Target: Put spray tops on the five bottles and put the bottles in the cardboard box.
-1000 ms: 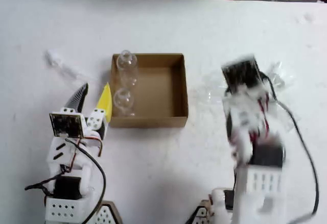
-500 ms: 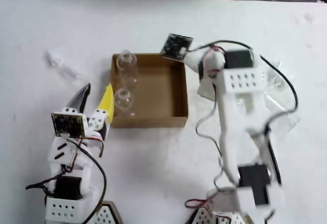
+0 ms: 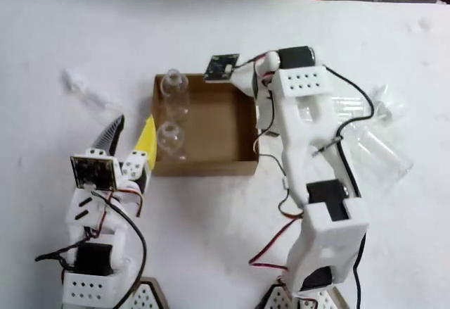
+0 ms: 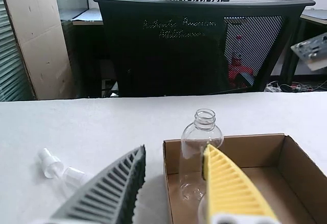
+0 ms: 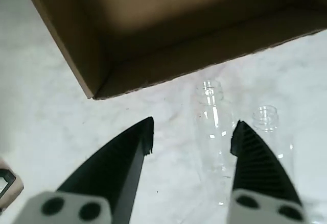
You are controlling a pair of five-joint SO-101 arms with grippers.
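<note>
The cardboard box (image 3: 242,122) sits mid-table with two clear capless bottles (image 3: 174,87) (image 3: 170,139) along its left wall. In the left wrist view one of these bottles (image 4: 202,140) stands inside the box (image 4: 230,142). My left gripper (image 3: 133,120) (image 4: 174,152) is open and holds nothing, just outside that wall. The right arm (image 3: 302,112) stretches to the box's far right corner. My right gripper (image 5: 194,127) is open above the table beside a box corner (image 5: 76,55), facing two capless bottles (image 5: 212,119) (image 5: 268,129) lying on the table.
A white spray top (image 4: 48,163) and a clear cap (image 4: 71,175) lie on the table left of the box, seen also as the spray top (image 3: 81,87) in the high view. Clear plastic bottles (image 3: 376,136) crowd the table right of the right arm.
The right arm has swung from the right side of the table over to the box's far right corner. The left arm and the two bottles in the box have not moved.
</note>
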